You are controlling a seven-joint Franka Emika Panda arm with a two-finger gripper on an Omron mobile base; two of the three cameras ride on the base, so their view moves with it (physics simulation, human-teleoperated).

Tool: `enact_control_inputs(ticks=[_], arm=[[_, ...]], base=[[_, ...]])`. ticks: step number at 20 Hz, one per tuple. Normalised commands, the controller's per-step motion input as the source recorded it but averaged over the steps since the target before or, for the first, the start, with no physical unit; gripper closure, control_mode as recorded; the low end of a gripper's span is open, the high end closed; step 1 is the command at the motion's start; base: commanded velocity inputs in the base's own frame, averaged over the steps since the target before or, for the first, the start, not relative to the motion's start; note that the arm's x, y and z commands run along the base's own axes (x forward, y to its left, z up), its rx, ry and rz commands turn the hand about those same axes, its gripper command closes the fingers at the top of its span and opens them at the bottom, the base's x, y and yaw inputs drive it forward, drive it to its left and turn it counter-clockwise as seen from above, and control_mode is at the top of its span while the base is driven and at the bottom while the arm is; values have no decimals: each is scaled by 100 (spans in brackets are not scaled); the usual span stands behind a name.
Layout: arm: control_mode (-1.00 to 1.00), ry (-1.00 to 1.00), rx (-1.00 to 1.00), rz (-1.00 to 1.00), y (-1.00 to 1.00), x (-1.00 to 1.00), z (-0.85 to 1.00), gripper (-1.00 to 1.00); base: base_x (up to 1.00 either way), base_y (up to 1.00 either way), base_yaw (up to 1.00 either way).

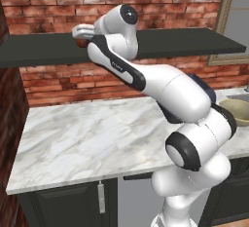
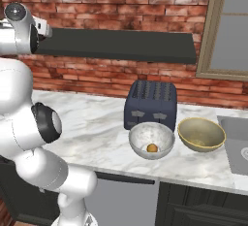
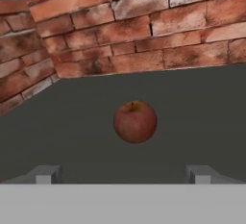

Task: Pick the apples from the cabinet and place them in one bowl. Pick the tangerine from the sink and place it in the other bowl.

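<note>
While the arm reached up to the cabinet (image 1: 185, 43), the dark shelf board carried the red apple (image 3: 135, 121) near its brick back wall; the gripper (image 3: 123, 174) stood released, jaws wide, short of the fruit; it looked light, firm, smooth and prone to roll, best pinched across its widest middle.

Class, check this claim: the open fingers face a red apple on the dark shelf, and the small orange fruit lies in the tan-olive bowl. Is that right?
One slip: the small orange fruit lies in the pale grey-white bowl, not the tan-olive bowl, as the right base view shows. The open fingers do face the red apple on the dark shelf.
</note>
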Motion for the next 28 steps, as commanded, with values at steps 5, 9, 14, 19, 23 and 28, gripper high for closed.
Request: enact_control_inputs(ticks=[5,9,14,19,23,28], arm=[[-100,0,0,0,0,29,0,-100],[-100,0,0,0,0,10,0,-100],[-100,0,0,0,2,0,-4,-100],[-100,0,0,0,6,3,-18,-100],[-100,0,0,0,1,6,-14,-100],[-100,0,0,0,0,15,0,-100]], base=[[0,0,0],[0,0,0],[0,0,0],[0,0,0],[0,0,0],[0,0,0]])
